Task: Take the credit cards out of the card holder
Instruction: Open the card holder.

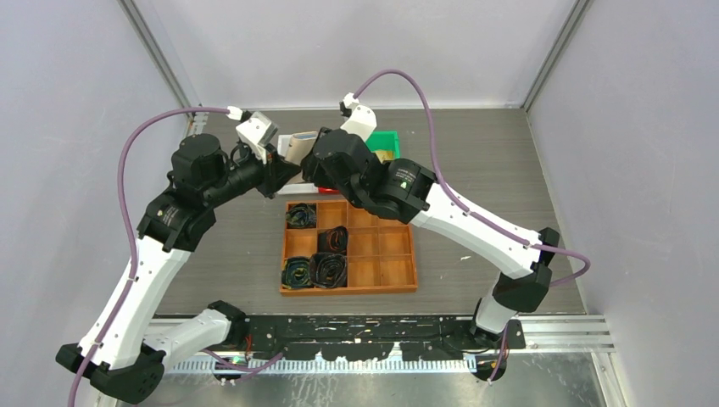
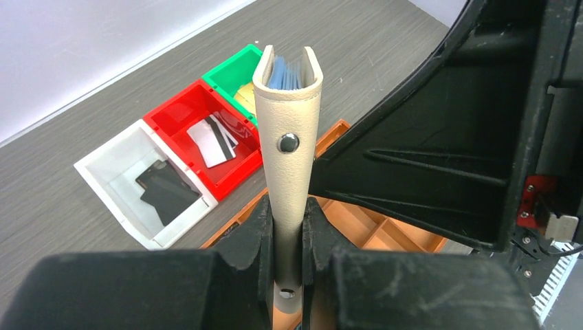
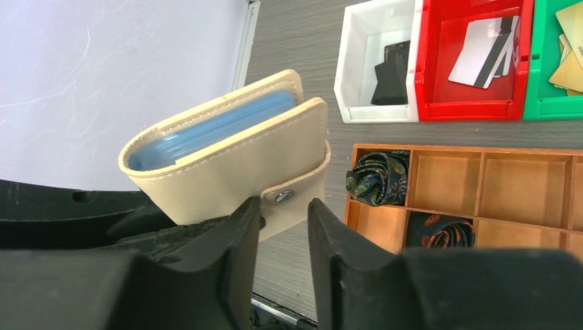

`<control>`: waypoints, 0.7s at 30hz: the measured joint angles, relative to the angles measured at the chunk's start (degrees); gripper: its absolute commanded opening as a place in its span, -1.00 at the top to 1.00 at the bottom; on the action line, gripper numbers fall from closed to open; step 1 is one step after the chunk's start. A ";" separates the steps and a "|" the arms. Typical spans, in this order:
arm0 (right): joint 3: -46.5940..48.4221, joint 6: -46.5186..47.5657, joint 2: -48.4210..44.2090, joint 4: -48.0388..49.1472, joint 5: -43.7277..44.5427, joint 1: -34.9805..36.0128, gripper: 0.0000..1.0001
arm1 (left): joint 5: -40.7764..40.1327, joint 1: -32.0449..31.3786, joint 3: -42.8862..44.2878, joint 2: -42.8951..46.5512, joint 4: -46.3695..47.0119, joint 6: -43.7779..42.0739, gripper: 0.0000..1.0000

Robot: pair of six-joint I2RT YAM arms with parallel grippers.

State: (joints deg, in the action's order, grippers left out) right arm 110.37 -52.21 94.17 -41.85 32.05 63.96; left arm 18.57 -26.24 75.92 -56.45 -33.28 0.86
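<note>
Above the far edge of the counter (image 1: 509, 153), over three small bins (image 2: 180, 120), the card holder (image 3: 234, 155) is held up closed, clamped by the left jaws. It is judged light and soft-covered, with slippery pockets (image 3: 206, 130). The right jaws stand apart just beside the snapped strap tab (image 3: 292, 199), where hold is best taken. Some credit cards (image 2: 214, 141) already lie in the bins.

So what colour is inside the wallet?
Pale blue pockets inside the beige card holder; clearest in the right wrist view.
</note>
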 measured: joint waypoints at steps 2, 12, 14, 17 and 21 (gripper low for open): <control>1.07 0.66 0.52 -0.55 0.48 0.17 0.49 | 0.76 0.00 0.00 0.00 0.00 0.17 1.00; 4.57 2.80 3.19 -3.13 2.78 0.46 0.98 | 1.38 0.20 0.09 -0.50 -0.48 0.17 1.00; 6.27 3.63 4.26 -4.11 3.69 0.59 0.99 | 1.29 0.44 0.31 -0.79 -0.68 0.22 1.00; 8.55 4.76 5.92 -5.03 5.25 0.90 0.99 | 0.68 0.55 0.85 -1.09 -0.83 0.13 1.00; 8.83 5.57 6.40 -5.20 6.67 1.29 0.99 | 0.04 0.55 0.87 -1.20 -1.05 0.00 1.00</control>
State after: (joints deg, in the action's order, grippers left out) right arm 119.20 -46.63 100.57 -47.05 38.72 65.25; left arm 18.61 -25.69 76.79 -57.65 -34.33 0.86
